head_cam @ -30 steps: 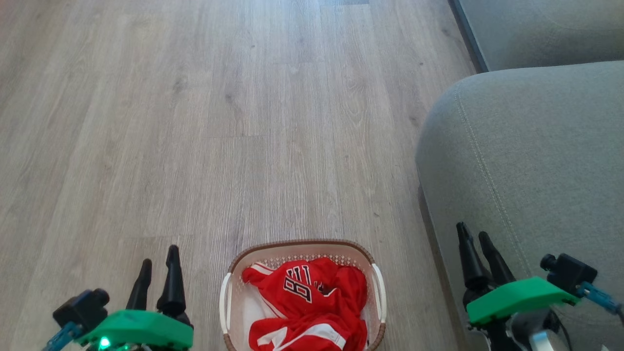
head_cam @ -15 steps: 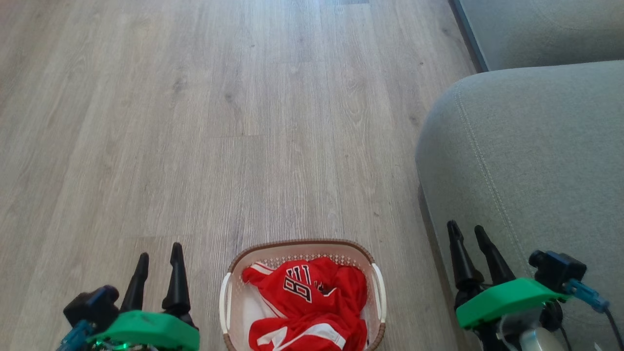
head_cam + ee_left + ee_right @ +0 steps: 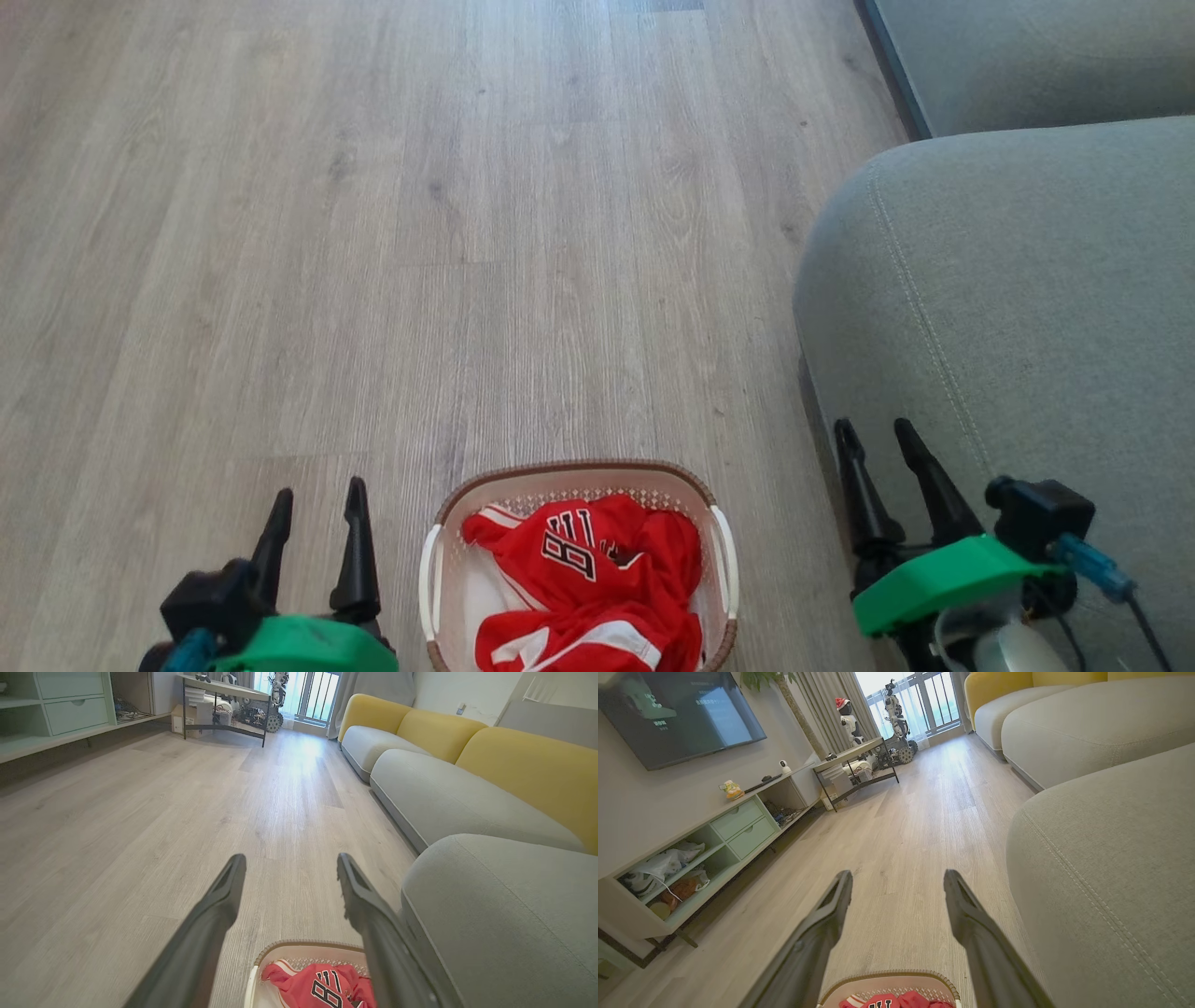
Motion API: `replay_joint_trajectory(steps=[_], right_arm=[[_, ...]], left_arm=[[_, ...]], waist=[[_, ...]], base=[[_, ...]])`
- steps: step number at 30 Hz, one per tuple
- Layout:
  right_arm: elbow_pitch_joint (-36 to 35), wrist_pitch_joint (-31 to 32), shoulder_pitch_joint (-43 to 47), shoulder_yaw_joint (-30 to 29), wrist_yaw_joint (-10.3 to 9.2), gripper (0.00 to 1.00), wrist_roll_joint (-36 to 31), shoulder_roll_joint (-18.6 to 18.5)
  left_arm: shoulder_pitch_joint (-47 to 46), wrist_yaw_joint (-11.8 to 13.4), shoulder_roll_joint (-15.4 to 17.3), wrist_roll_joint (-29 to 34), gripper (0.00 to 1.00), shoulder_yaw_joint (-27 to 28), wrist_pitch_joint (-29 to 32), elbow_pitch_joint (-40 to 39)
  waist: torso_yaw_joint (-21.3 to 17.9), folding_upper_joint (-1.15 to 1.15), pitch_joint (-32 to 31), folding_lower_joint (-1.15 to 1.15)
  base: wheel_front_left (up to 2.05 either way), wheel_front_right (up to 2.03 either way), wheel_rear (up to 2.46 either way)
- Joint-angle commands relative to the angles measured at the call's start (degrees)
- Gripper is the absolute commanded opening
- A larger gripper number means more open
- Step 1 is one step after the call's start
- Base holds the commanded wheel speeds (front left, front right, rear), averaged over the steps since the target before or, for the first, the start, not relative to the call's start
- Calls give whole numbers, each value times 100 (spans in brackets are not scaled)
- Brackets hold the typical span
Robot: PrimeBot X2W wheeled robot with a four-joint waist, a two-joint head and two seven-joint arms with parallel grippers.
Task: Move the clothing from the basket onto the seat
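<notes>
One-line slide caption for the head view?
Open left gripper and open right gripper flank the brown-rimmed white plastic basket of bright red clothing; grey-green fabric seat beside it.

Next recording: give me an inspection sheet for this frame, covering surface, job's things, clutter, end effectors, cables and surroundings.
Surface: pale wood-plank floor.
Job's things: red clothing heaped in the white basket, which stands on the floor beside the grey-green seat; none on the seat.
Clutter: bags in the shelf unit.
End effectors: left end effector and right end effector open, holding nothing, flanking the basket.
Cables: dark cable with blue connector at the right wrist.
Surroundings: television, table, yellow sofa backs.
</notes>
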Motion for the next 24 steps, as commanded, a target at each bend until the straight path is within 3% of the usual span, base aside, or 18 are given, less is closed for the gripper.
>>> replay_joint_trajectory(steps=[1, 17, 24], right_arm=[[-242, -96, -107, 172, -1, 100, -201, -67], [-375, -368, -83, 382, -1, 100, -1233, -78], [-407, -411, -77, 405, -1, 100, -1402, -79]], left_arm=[[-149, 39, 51, 211, 100, 109, -112, -254], [-5, 145, 40, 1263, 100, 0, -380, -326], [4, 151, 32, 1401, 100, 0, -423, -268]], waist=[[-2, 0, -1, 0], [-33, 0, -25, 0], [-28, 0, -21, 0]], base=[[0, 0, 0], [0, 0, 0], [0, 0, 0]])
